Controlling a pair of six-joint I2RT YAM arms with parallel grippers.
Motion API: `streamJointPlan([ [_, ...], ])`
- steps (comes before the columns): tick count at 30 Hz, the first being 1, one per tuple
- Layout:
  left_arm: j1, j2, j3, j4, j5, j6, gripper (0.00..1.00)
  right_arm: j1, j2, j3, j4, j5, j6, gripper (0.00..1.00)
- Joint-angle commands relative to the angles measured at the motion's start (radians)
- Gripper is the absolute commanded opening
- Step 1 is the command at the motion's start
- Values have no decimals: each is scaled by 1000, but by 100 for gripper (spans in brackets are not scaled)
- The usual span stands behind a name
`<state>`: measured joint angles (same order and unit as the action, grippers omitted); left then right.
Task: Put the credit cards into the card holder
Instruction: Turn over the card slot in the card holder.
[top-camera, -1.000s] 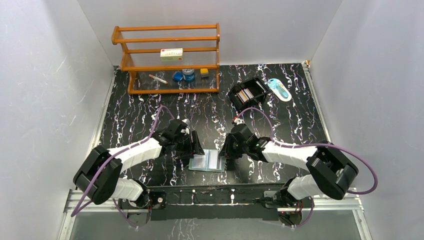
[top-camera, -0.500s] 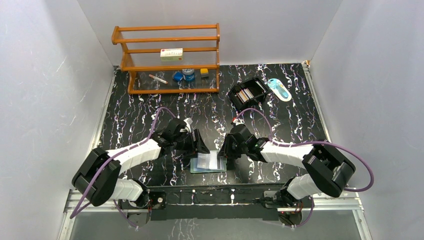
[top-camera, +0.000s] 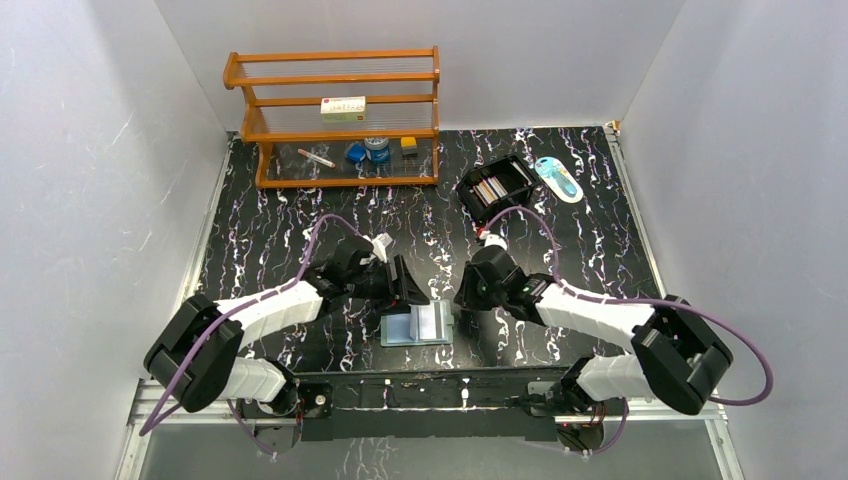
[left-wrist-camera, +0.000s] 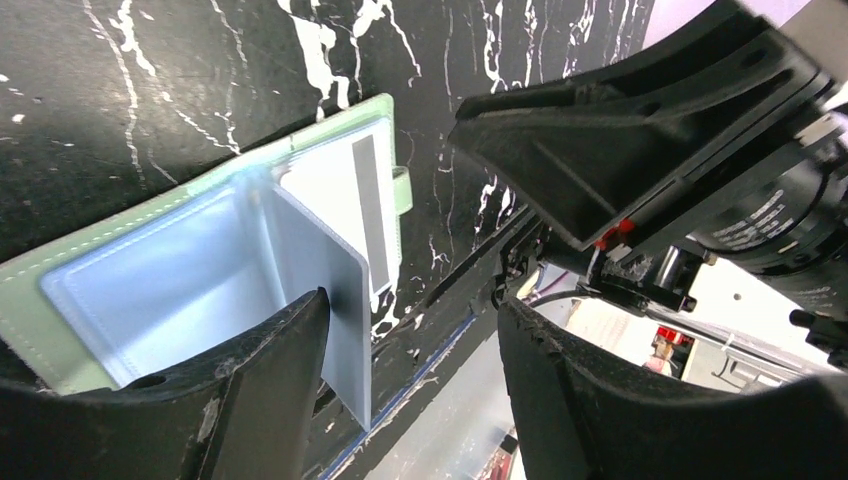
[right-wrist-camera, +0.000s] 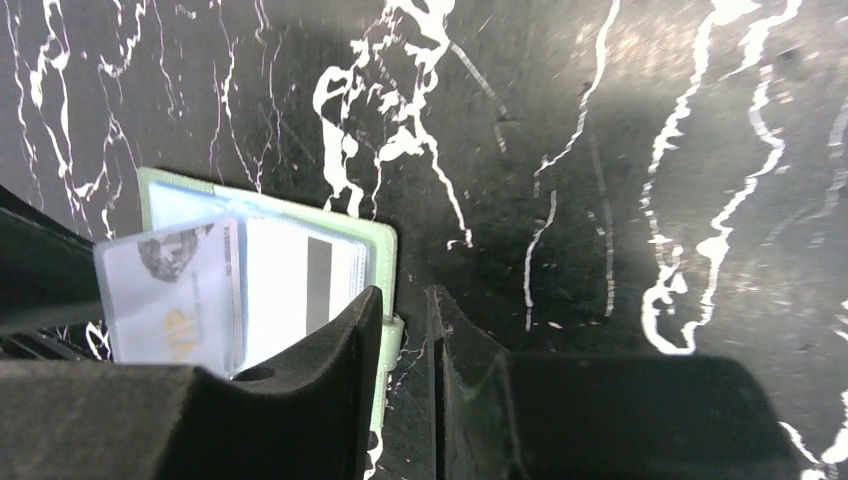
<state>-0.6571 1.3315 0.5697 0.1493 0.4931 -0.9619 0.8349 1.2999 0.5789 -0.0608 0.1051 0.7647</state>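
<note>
Wallet (top-camera: 416, 325): lying open on the desk (top-camera: 560, 240), striped card (right-wrist-camera: 300, 285) showing inside.
Left pincer (left-wrist-camera: 412, 305): hanging open above the wallet.
Right pincer (right-wrist-camera: 405, 300): sitting nearly closed, empty, beside the wallet.

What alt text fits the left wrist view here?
An open pale-green folding card holder with light-blue pockets lies on the black white-veined table, one pocket leaf standing up, a white grey-striped card lying flat beside it. The left gripper frames the view, jaws open.

Left arm stretched low, angled inward; left gripper (top-camera: 400, 285) fingers spread wide. Right arm stretched low, angled inward; right gripper (top-camera: 470, 296) fingers drawn together. Grippers near, not touching.
</note>
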Motion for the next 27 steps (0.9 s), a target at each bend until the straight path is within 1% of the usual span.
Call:
streamJointPlan([
  [1, -28, 2, 22, 49, 37, -21, 61, -28, -64, 23, -34, 70, -56, 32],
  [6, -68, 52, 31, 102, 47, -45, 61, -47, -95, 30, -74, 83, -67, 33],
  [9, -92, 87, 71, 89, 46, -34, 61, -53, -126, 26, -82, 95, -67, 34],
  [12, -98, 90, 88, 60, 26, -15, 61, -55, -158, 30, -83, 91, -90, 35],
  [16, -98, 53, 99, -26, -32, 26, 61, -57, -187, 58, -112, 110, -139, 38],
  [19, -97, 1, 134, -162, -128, 89, 61, -62, -186, 104, -144, 157, -183, 40],
  [21, -96, -32, 164, -255, -195, 137, 63, -69, -176, 146, -157, 192, -218, 41],
  [23, -96, -64, 199, -335, -258, 188, 67, -81, -156, 199, -171, 224, -262, 42],
  [24, -96, -80, 215, -371, -295, 214, 77, -88, -134, 246, -184, 235, -292, 42],
  [25, -95, -96, 234, -404, -325, 246, 95, -94, -118, 281, -196, 254, -322, 43],
  [26, -95, -112, 251, -440, -355, 271, 98, -102, -100, 314, -205, 281, -353, 45],
  [27, -95, -127, 267, -470, -383, 294, 99, -111, -81, 346, -212, 303, -380, 46],
])
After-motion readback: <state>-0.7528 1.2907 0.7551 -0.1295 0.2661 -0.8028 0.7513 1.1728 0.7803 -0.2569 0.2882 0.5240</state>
